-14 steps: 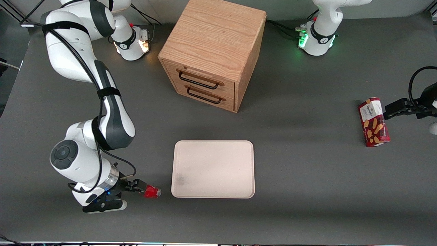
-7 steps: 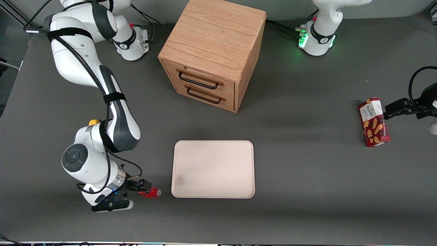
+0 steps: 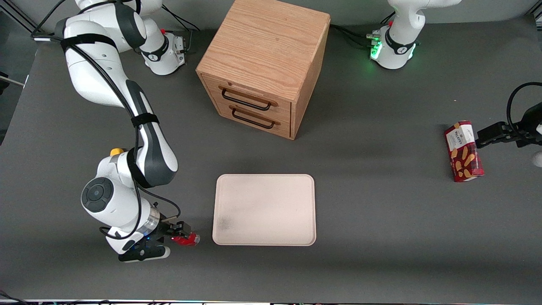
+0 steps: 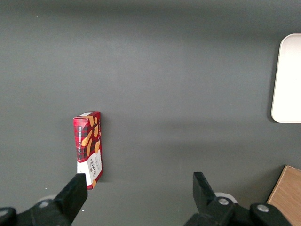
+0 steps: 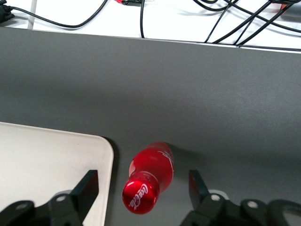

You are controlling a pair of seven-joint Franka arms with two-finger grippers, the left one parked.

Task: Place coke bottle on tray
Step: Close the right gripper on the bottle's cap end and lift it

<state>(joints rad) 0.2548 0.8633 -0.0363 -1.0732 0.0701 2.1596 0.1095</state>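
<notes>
Coke bottle [image 5: 149, 181]: ordinary-sized, glossy red plastic body with white script logo, red cap [image 5: 140, 196]. Stands on the dark grey worktop [image 3: 381, 233], just beside the tray's corner nearest the working arm's end, not on the tray. The claw [image 5: 143, 188] sits with its fingers spread either side of it, not touching.

Tray [image 3: 264, 209]: flat, rectangular, pale cream-pink, rounded corners, low rim. Lies flat on the worktop, nearer the front camera than the wooden drawer cabinet [image 3: 264, 63].

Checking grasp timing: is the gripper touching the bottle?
Apart. The right wrist view shows the open gripper straddling the bottle, with table visible between each finger and it.
</notes>
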